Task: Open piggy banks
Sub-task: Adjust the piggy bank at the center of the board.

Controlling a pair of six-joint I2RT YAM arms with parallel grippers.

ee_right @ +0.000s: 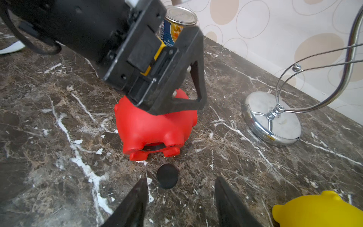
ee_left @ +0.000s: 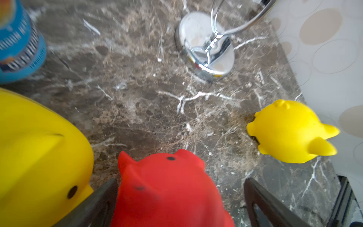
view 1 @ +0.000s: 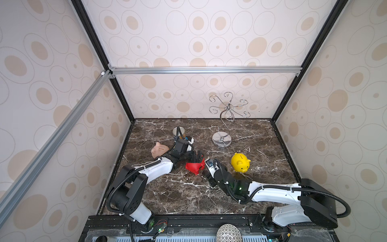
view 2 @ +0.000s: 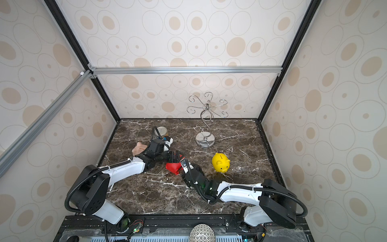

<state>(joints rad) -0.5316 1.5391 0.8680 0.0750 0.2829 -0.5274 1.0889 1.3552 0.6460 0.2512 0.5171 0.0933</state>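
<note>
One red pig [ee_left: 167, 188] inside left claw [ee_left: 179, 180].

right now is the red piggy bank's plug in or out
Out: the right wrist view shows the black plug lying on the marble beside the red piggy bank, apart from its belly hole.

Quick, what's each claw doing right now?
Left claw: open, around the red piggy bank.
Right claw: open, empty, near the loose black plug.
</note>
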